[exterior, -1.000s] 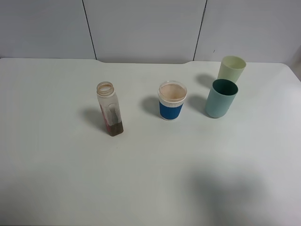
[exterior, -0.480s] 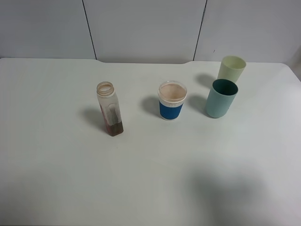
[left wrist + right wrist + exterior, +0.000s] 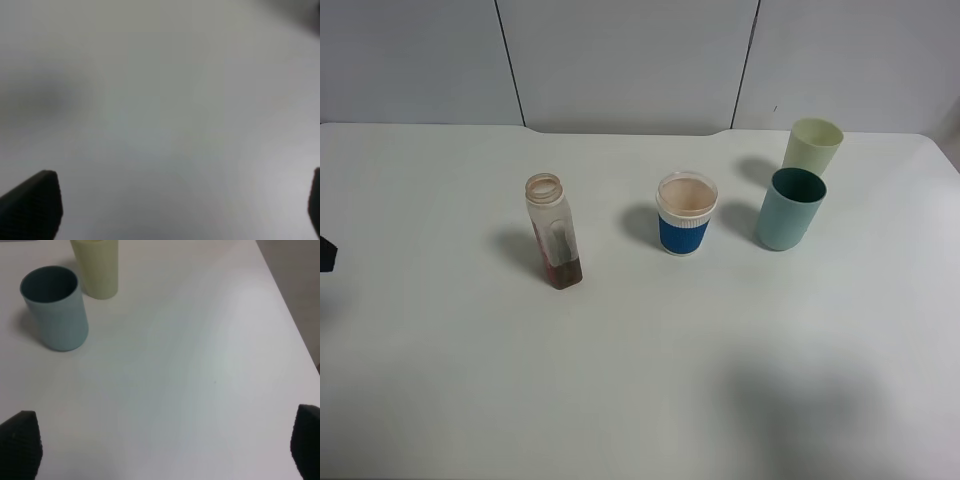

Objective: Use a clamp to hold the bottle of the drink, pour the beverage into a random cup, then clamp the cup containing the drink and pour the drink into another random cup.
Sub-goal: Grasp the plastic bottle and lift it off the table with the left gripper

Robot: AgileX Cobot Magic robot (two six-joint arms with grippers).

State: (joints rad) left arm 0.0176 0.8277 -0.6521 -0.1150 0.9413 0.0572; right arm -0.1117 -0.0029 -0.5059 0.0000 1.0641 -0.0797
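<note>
Gaping left pincer (image 3: pixel 172 210): was wide, empty, above surface (image 3: pixel 150 100).
Right pincer (image 3: pixel 162 450): same, facing teal cup (image 3: pixel 55 310).
Bottle (image 3: pixel 553 232): stood upright, nearly drained.
Cup (image 3: pixel 686 213): held beverage (image 3: pixel 686 196), apart, seemingly for grasping.

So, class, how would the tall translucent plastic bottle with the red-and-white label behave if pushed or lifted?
The tall translucent plastic bottle probably tips easily: tall on a narrow base. Likely light, as only a little brown liquid sits at its bottom. Its uncapped mouth would probably let that spill if toppled.
</note>
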